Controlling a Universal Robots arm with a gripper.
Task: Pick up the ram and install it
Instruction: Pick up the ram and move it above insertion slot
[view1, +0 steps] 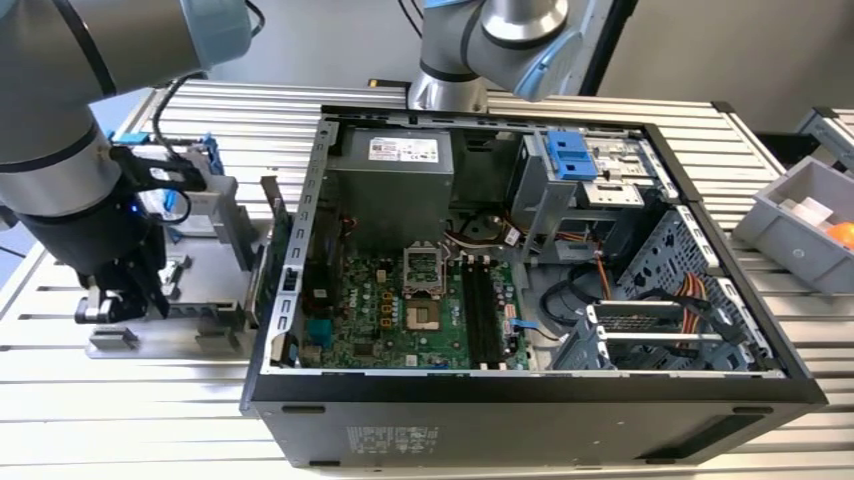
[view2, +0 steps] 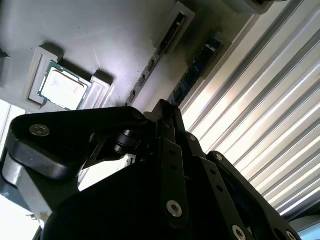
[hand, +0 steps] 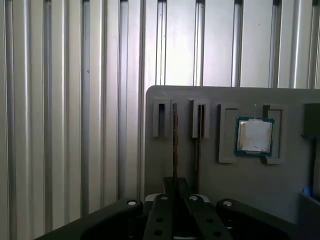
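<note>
The pincer (view1: 118, 305) was found low over the grey fixture plate (view1: 200, 345) on the table (view1: 134, 420), at 9 o'clock from the open computer case (view1: 534, 420) in the exterior view. And there it was: in the first wrist view the ram (hand: 175, 140) was seen standing on edge clear of its holder slot, thin as a line. Its long axis was run straight away from the pincer, in line with the seam between the fingers (hand: 162, 210). The jaws were drawn together over the near end of that stick, so the pincer was judged closed on the ram, though how firmly could not be told. The ram itself was judged to be lifted out of its slot, not seated down in the fixture.

A second stick (hand: 198, 142) was parked just beside it, parallel and outside the grasp. The square CPU chip (hand: 254, 136) was laid flat further along the plate, well apart.

The relation that counted: the black memory slots (view1: 483, 310) on the motherboard (view1: 360, 310) were placed at 3 o'clock from the pincer, beyond the case's side wall, their length laid from 12 to 6 o'clock in the exterior view. Whether the ram's length was matched to that line could not be read.
</note>
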